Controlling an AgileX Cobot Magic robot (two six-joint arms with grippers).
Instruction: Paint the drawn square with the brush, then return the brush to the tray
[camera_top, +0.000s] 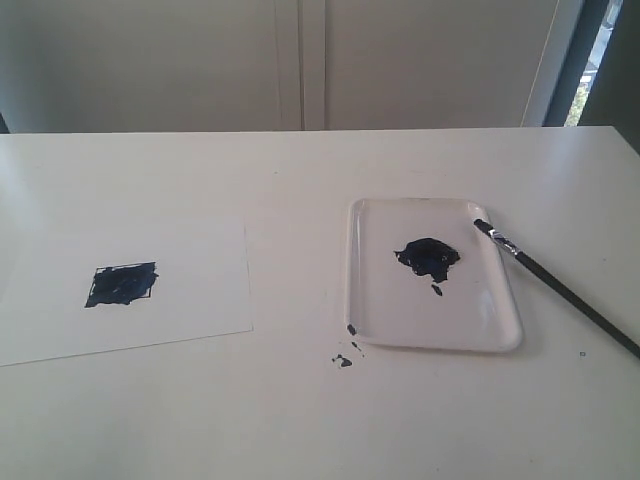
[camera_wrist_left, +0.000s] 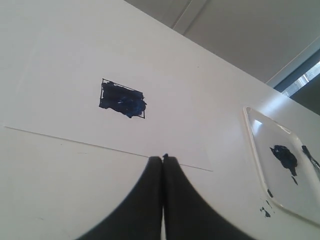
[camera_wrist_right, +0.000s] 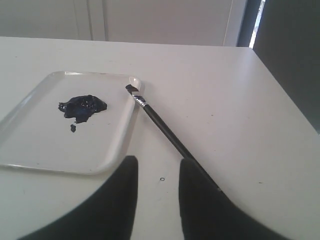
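Brush (camera_top: 560, 290) tip on tray (camera_top: 390, 300) corner rim; handle across table (camera_top: 300, 420).

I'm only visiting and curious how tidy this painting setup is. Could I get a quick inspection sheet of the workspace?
Surface: plain white table, matte.
Job's things: small drawn square on a flat white paper sheet, mostly filled with black paint. The long black-handled brush has its bristle tip on a corner rim of the shallow translucent plastic tray and its handle on the table.
Clutter: black paint blob in the tray; small black paint spatters on the table beside the tray.
Grippers: left gripper jaws shut, empty; right gripper jaws open, empty, by the brush handle's end.
Cables: nothing seen.
Surroundings: pale wall panels; window strip.
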